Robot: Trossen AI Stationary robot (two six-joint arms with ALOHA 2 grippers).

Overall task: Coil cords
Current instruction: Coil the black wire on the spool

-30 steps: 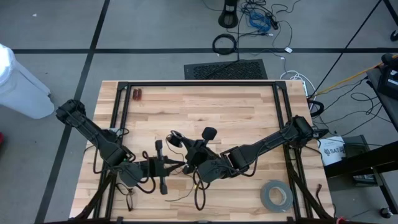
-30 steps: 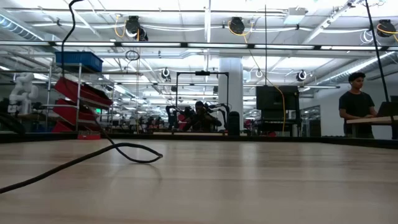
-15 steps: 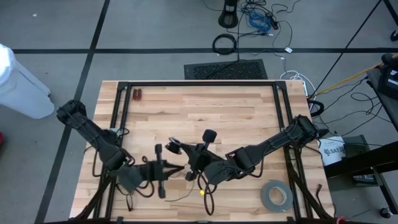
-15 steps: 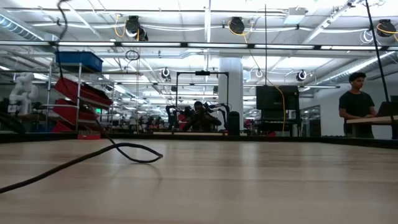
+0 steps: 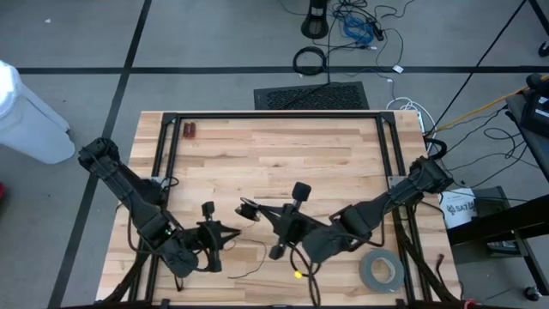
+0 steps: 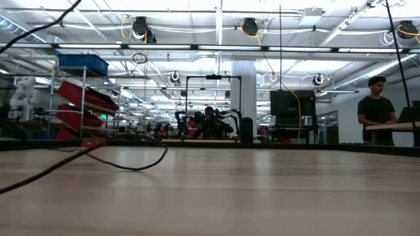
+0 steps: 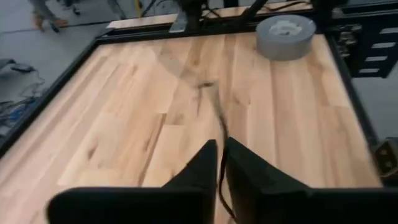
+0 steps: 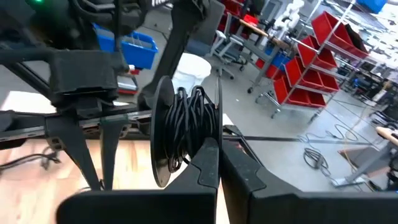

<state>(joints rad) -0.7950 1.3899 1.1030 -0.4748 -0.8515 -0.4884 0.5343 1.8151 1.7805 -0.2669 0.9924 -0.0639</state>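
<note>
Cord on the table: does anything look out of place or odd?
Part of the cord is wound in a bundle at the right hand; the rest trails loose across the table to the left hand. Nothing looks damaged.

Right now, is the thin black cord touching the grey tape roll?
Apart. The left wrist view shows the thin black cord ending on bare wood, with a clear stretch of table between it and the grey tape roll.
</note>
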